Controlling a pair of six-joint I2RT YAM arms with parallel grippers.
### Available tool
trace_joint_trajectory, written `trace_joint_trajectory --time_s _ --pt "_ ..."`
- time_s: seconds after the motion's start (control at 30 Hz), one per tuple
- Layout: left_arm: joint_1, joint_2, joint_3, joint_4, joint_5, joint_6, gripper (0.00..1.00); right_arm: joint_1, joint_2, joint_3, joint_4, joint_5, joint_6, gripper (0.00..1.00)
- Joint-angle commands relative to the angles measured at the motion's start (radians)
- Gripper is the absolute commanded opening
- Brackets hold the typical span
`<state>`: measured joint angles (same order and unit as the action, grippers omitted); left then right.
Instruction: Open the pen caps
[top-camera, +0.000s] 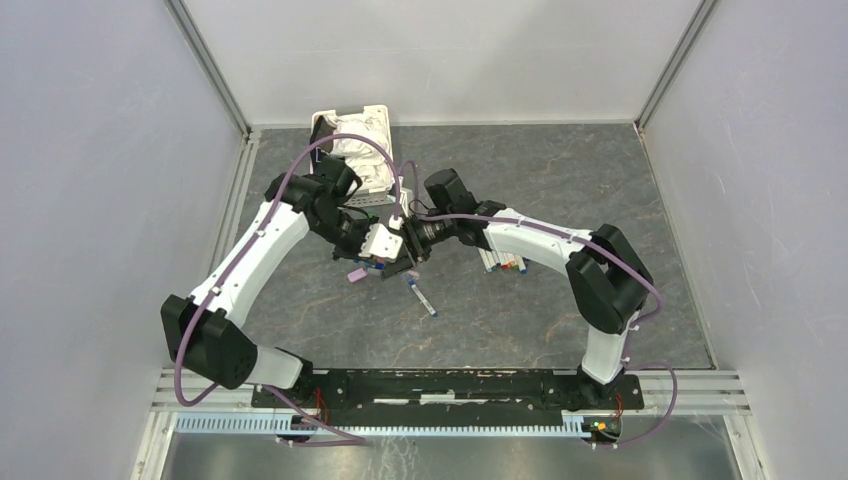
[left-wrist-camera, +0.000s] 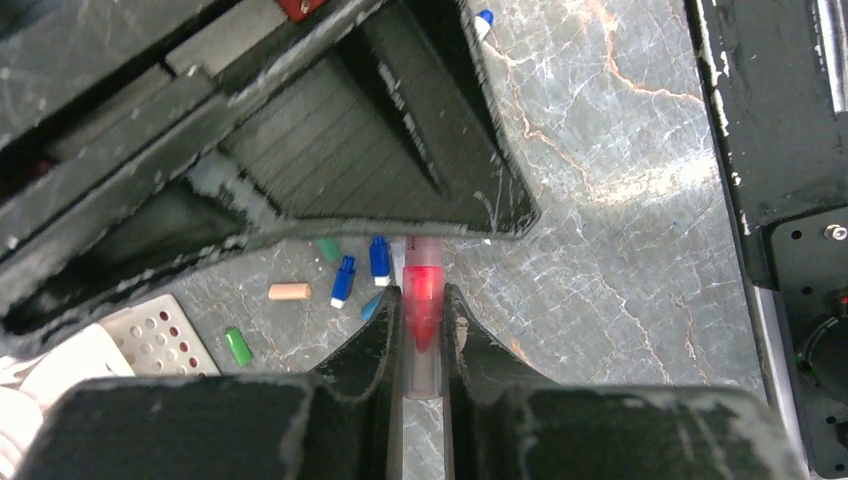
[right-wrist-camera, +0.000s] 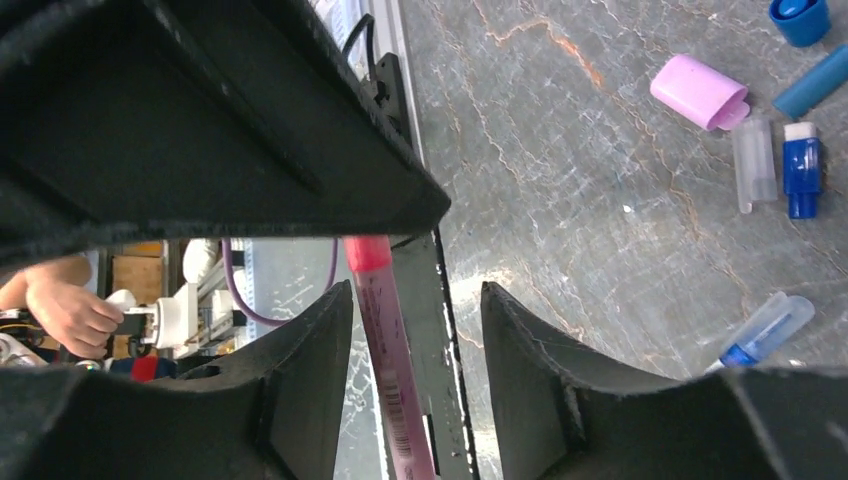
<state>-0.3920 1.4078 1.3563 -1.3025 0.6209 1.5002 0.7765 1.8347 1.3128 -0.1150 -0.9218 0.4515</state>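
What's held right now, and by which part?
Left gripper pinches the pen at its red cap end; right gripper stands open around the barrel.

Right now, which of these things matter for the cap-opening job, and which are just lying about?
Job in hand:
- red pen, clamped in the left tool
- right tool, open around that pen
- loose blue cap, green cap, pink cap
- pens beside the right arm

Lying about:
- white basket
- white cloth in it
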Motion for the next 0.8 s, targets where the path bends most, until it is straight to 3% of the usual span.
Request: trace_joint_trajectory --time_s 0.0,0.07,0.2,0.27,0.3,0.37,0.47,0.6,0.67,0.77 --pt "-0.022 -0.034 -0.009 0.015 0.044 -0.032 0.02 0.006 0.024 0.051 0.109 -0.045 0.067 0.51" --pt "-0.027 -0.038 -0.012 0.015 0.042 -0.033 0.02 0.009 0.033 0.054 0.108 -0.049 0.074 0.43" --pt "-0.035 -0.039 -0.014 0.011 0.035 -0.035 0.05 0.010 0.035 0.046 0.107 -0.057 0.069 0.13" --pt "-0.037 -0.037 -0.017 0.008 0.022 -0.034 0.22 0.010 0.024 0.037 0.106 -0.058 0.057 0.03" --pt "-0.036 -0.037 -0.020 0.007 0.013 -0.033 0.33 0.009 0.023 0.035 0.099 -0.058 0.052 0.00" --pt "-0.036 -0.039 -0.031 0.010 0.002 -0.029 0.44 0.011 0.018 0.032 0.080 -0.060 0.041 0.00" --pt "-0.037 -0.048 -0.045 0.024 0.006 -0.024 0.48 0.009 0.021 0.031 0.076 -0.067 0.040 0.00" --pt "-0.048 -0.045 -0.047 0.026 -0.004 -0.017 0.40 0.010 0.025 0.034 0.075 -0.075 0.044 0.00" --pt "-0.053 -0.044 -0.056 0.045 -0.031 -0.022 0.25 0.010 0.028 0.039 0.074 -0.078 0.049 0.00" --pt "-0.054 -0.055 -0.076 0.081 -0.046 -0.027 0.11 0.009 0.038 0.051 0.065 -0.081 0.050 0.00"
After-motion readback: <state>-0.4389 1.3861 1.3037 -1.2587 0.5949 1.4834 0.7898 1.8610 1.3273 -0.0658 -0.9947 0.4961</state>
